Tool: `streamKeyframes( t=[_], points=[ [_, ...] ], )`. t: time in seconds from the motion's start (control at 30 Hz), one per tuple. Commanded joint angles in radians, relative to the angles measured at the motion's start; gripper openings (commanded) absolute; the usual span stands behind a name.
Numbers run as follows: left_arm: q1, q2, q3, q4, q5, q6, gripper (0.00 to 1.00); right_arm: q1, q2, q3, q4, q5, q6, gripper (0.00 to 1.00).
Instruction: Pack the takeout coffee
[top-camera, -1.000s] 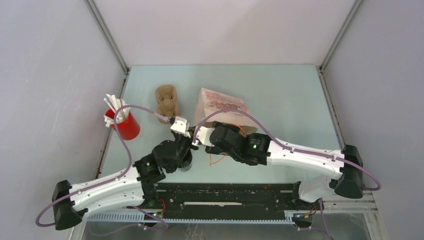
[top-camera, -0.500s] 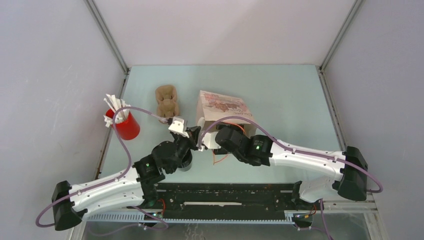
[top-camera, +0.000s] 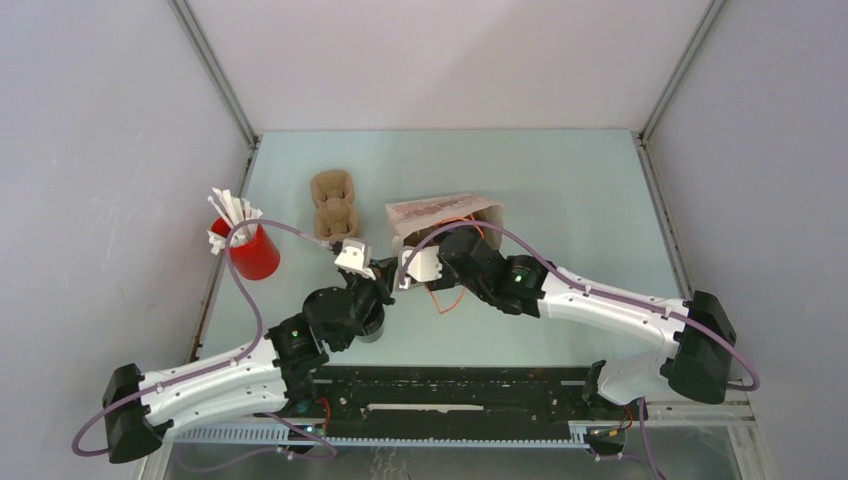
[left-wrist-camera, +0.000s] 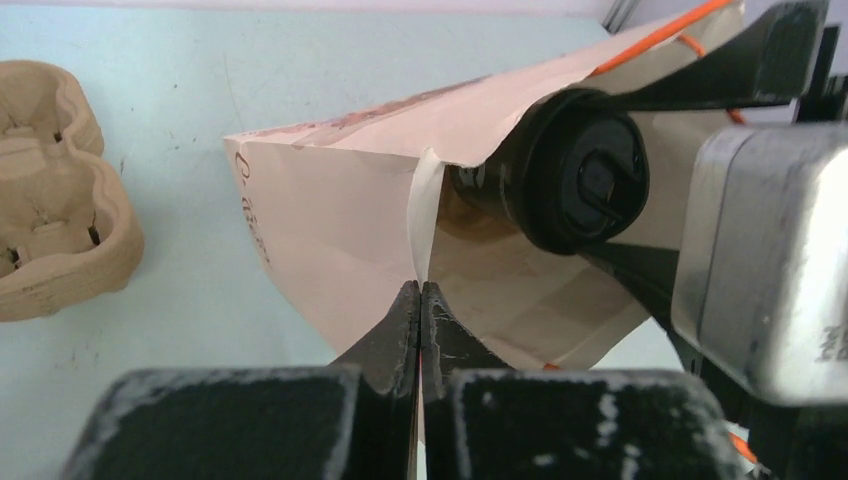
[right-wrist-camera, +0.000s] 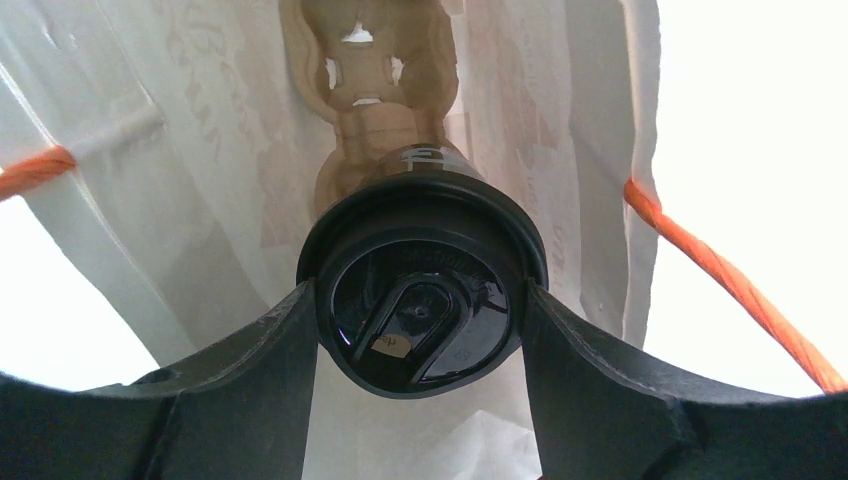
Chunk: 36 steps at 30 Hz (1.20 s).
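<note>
The right end effector (right-wrist-camera: 421, 300) grasps 1 takeout coffee (left-wrist-camera: 583, 178) sideways, just inside the mouth of the paper bag (left-wrist-camera: 330, 230). The left end effector (left-wrist-camera: 420, 292) is clenched on the bag's rim. If that thin pinch slips, the mouth could collapse and block entry.

Pale blue-green table (top-camera: 570, 180) inside plain grey-white walls (top-camera: 100, 150), metal corner posts (top-camera: 214, 70), even soft light.
</note>
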Motion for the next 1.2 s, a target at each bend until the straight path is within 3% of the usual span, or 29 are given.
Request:
streamKeyframes(
  t=[0.0, 0.47, 0.73, 0.9, 1.17],
  points=[
    [-0.004, -0.010, -0.044, 0.023, -0.013, -0.038, 0.00, -0.028, 0.017, 0.001, 0.041, -0.046, -0.102, 0.30],
    [-0.004, -0.019, -0.092, 0.009, -0.026, -0.111, 0.00, 0.006, -0.024, 0.005, -0.107, -0.086, -0.222, 0.24],
    [-0.004, -0.035, -0.112, 0.006, -0.044, -0.120, 0.00, -0.005, 0.062, 0.096, -0.270, -0.089, -0.136, 0.21],
    [-0.004, -0.058, -0.088, -0.001, -0.055, -0.104, 0.00, -0.003, 0.051, 0.097, -0.234, -0.113, -0.050, 0.22],
    [-0.004, -0.042, -0.102, 0.016, -0.062, -0.100, 0.00, -0.018, 0.115, 0.151, -0.189, -0.030, -0.146, 0.22]
  ],
)
